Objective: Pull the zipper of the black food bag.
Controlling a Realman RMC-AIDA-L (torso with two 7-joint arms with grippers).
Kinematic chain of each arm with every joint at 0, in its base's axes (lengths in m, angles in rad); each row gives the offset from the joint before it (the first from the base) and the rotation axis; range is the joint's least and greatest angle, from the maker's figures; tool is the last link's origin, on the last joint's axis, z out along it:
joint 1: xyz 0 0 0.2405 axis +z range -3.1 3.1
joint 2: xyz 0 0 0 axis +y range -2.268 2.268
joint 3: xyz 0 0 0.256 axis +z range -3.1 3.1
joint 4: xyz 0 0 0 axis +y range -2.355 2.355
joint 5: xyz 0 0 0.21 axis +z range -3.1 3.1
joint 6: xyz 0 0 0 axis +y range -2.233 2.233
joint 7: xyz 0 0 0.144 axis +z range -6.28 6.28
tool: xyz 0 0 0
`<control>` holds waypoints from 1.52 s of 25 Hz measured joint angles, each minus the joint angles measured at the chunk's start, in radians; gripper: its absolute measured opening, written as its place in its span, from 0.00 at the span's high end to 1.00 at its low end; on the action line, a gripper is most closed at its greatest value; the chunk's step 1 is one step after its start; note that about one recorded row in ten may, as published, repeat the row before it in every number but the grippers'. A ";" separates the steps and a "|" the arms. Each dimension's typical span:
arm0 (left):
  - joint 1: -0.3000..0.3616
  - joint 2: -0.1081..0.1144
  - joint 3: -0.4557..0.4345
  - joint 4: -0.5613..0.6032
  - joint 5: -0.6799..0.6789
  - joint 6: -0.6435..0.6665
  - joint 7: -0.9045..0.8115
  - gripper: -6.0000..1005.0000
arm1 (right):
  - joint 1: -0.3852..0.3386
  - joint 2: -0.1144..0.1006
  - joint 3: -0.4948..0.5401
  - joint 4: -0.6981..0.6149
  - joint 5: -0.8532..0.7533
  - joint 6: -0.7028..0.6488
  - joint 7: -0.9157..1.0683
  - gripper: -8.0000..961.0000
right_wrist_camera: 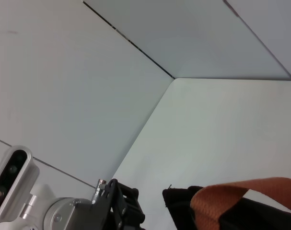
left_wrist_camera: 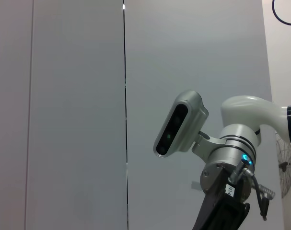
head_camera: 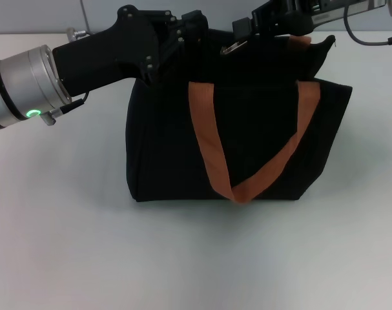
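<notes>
Bag (head_camera: 247, 139): one | zipper (head_camera: 234, 47): one | grippers: left (head_camera: 183, 35), right (head_camera: 260, 26)

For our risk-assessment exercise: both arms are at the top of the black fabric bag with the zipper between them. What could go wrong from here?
1. The boxy black fabric food bag stands loose on the white table; a pull may drag or tip it.
2. The small silver metal zipper is tiny beside the right end effector, so the grip may slip.
3. The left end effector presses the soft corner, which may fold and jam the track.
</notes>
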 joint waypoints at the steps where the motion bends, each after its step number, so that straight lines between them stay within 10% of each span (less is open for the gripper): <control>1: 0.000 0.000 0.001 0.000 0.000 0.000 -0.001 0.96 | 0.000 0.000 0.003 0.001 0.000 0.000 0.000 0.99; 38: -0.008 0.000 -0.005 0.000 -0.001 0.006 -0.003 0.96 | -0.058 0.018 -0.001 -0.026 0.060 -0.087 -0.073 0.87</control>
